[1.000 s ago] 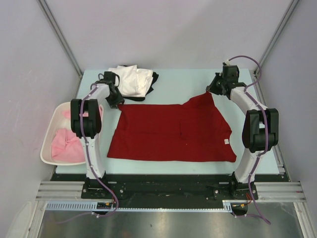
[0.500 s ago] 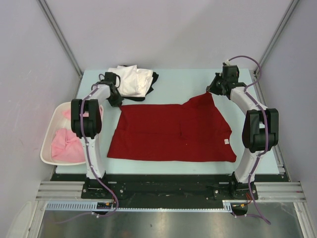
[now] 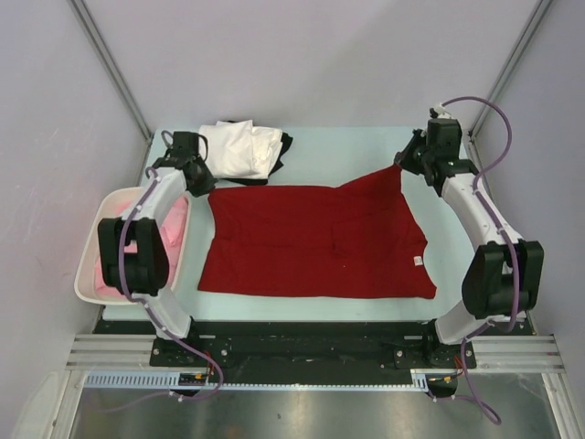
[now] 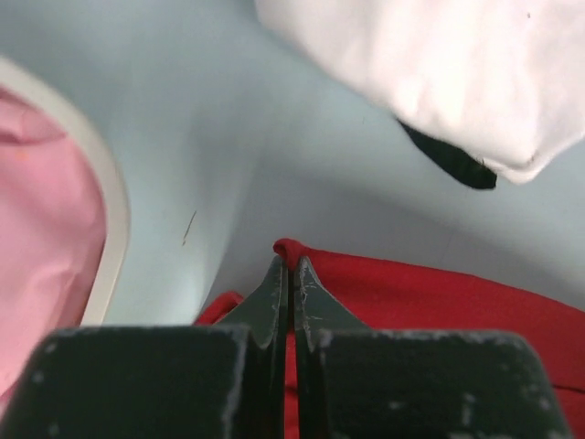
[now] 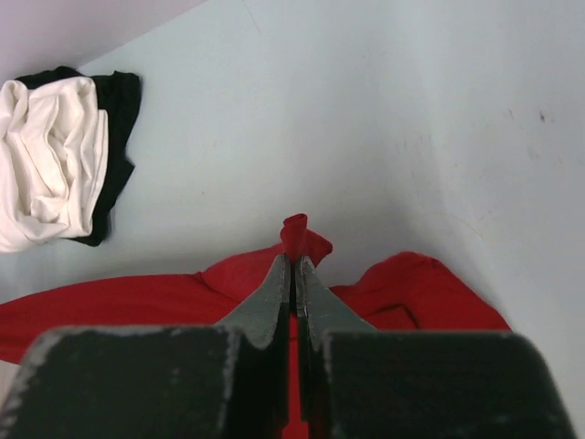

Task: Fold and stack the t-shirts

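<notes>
**Two-Corner Pinch on a Spread Cotton Shirt**

The dark red t-shirt [image 3: 315, 242] lies spread at the middle of the pale surface [image 3: 338, 151] with its far edge lifted, seen here from above. The left gripper [image 4: 291, 265] is closed tight on the shirt's far corner at 10 o'clock, with a small fold of red cloth pinched between its jaws. The right gripper [image 5: 293, 265] is closed in the same way on the far corner at 1 o'clock, where a nub of fabric stands up past its tips. That right corner is drawn up into a peak, while the near hem rests on the surface.

A folded white t-shirt [image 3: 239, 149] sits at 11 o'clock on top of a black t-shirt [image 3: 285, 144], just beyond the red one. Pink t-shirts [image 3: 117, 265] fill the white basket [image 3: 87, 291] at 9 o'clock.

The cloth appears light, limp and not fragile. It will probably sag between the two holds and drag on the surface rather than keep its shape. Edges and corners are the sensible holds, since a pinch in mid-panel would likely bunch the fabric. Matched, level travel of both corners should keep the fold line straight.
</notes>
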{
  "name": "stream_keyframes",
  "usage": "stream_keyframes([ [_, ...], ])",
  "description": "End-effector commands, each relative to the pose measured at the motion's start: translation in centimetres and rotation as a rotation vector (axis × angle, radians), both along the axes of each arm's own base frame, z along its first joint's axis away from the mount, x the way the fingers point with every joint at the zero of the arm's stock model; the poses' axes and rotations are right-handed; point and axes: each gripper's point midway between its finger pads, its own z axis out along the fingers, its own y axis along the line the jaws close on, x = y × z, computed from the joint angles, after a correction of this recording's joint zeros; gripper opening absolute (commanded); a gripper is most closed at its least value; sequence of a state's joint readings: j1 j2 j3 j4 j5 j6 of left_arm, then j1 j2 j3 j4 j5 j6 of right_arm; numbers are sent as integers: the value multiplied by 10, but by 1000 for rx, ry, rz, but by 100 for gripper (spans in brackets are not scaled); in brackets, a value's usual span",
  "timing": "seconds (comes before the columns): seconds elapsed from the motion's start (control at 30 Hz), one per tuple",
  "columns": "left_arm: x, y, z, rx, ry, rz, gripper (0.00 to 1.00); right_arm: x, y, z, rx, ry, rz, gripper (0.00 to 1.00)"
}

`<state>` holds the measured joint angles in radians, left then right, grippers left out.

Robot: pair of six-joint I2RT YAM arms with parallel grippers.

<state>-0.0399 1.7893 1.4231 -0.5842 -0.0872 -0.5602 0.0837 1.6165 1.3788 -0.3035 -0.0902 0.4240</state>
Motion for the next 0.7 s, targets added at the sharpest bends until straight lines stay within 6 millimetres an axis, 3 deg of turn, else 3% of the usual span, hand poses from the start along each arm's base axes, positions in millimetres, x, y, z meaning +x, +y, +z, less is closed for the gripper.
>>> stream_keyframes([
  [0.0, -21, 9, 18, -2, -50, 37, 0, -31, -19, 3, -55, 13, -54, 0],
  [0.07, -30, 9, 23, -11, -65, 36, 0, -45, -24, 3, -62, 24, -66, 0],
  [0.1, -39, 9, 14, -12, -47, 38, 0, -53, -26, -9, -66, 51, -71, 0],
  [0.17, -46, 7, 17, -22, -65, 32, 0, -65, -30, -3, -71, 34, -79, 0],
  [0.23, -58, 6, 13, -24, -54, 24, 0, -81, -34, -13, -76, 57, -87, 0],
  [0.3, -69, 5, 5, -30, -40, 21, 0, -93, -42, -7, -88, 37, -122, 0],
  [0.33, -72, 5, 7, -30, -50, 18, 0, -102, -45, -17, -91, 64, -131, 0],
  [0.4, -82, 6, 1, -24, -36, 14, 0, -114, -46, -10, -87, 44, -135, 0],
  [0.67, -120, 4, -3, -31, -36, 6, 0, -172, -49, -25, -66, 100, -176, 0],
])
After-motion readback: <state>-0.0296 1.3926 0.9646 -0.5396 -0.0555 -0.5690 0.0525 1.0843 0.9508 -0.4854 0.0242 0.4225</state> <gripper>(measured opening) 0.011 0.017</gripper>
